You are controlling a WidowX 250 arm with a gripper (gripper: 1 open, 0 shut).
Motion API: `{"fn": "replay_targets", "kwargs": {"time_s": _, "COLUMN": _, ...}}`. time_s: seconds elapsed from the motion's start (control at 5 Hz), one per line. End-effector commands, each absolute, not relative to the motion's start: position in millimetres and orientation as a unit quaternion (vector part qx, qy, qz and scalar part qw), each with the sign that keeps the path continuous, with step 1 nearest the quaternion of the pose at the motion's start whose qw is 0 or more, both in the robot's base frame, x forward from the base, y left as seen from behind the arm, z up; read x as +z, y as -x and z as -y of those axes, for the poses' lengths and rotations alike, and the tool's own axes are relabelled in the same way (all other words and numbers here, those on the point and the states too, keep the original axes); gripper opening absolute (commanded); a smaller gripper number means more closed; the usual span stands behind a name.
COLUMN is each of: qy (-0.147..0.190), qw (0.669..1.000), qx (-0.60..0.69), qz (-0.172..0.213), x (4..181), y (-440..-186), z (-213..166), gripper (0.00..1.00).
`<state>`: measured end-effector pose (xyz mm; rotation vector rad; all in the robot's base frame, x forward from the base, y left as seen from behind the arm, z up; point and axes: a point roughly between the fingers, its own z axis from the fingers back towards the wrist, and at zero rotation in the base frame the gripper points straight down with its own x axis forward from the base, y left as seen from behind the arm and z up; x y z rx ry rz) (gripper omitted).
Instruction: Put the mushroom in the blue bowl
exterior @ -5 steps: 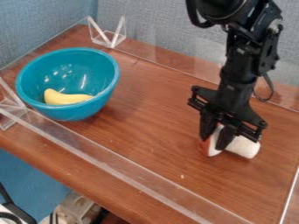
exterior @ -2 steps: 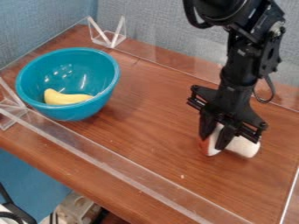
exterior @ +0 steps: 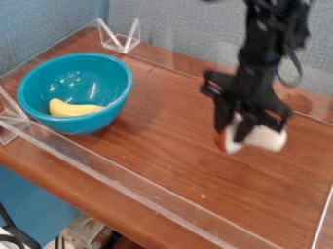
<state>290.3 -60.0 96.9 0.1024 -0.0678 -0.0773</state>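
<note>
End effector (exterior: pixel 244 134) at right of frame, we see it clamped on mushroom (exterior: pixel 251 140), lifted off desk (exterior: pixel 143 146); blue bowl (exterior: pixel 76 91) at left.

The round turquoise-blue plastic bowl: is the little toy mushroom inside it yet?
No, the blue bowl holds only a yellow curved piece; the mushroom is in the hand.
</note>
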Motion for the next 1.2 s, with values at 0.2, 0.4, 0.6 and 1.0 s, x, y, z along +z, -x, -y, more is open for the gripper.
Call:
{"fn": "replay_targets", "kwargs": {"time_s": 0.2, "qy": -0.062, "qw": 0.994, "qx": 0.043, "qz": 0.076, "x": 136.7, "y": -298.4, "z": -20.3, "gripper": 0.00}}
{"fn": "replay_targets", "kwargs": {"time_s": 0.4, "qy": -0.068, "qw": 0.992, "qx": 0.077, "qz": 0.075, "x": 138.0, "y": -296.0, "z": -57.8, "gripper": 0.00}}
{"fn": "replay_targets", "kwargs": {"time_s": 0.6, "qy": -0.066, "qw": 0.992, "qx": 0.076, "qz": 0.077, "x": 138.3, "y": -300.5, "z": -57.6, "gripper": 0.00}}
{"fn": "replay_targets", "kwargs": {"time_s": 1.0, "qy": -0.068, "qw": 0.991, "qx": 0.087, "qz": 0.078, "x": 141.0, "y": -306.9, "z": -72.3, "gripper": 0.00}}
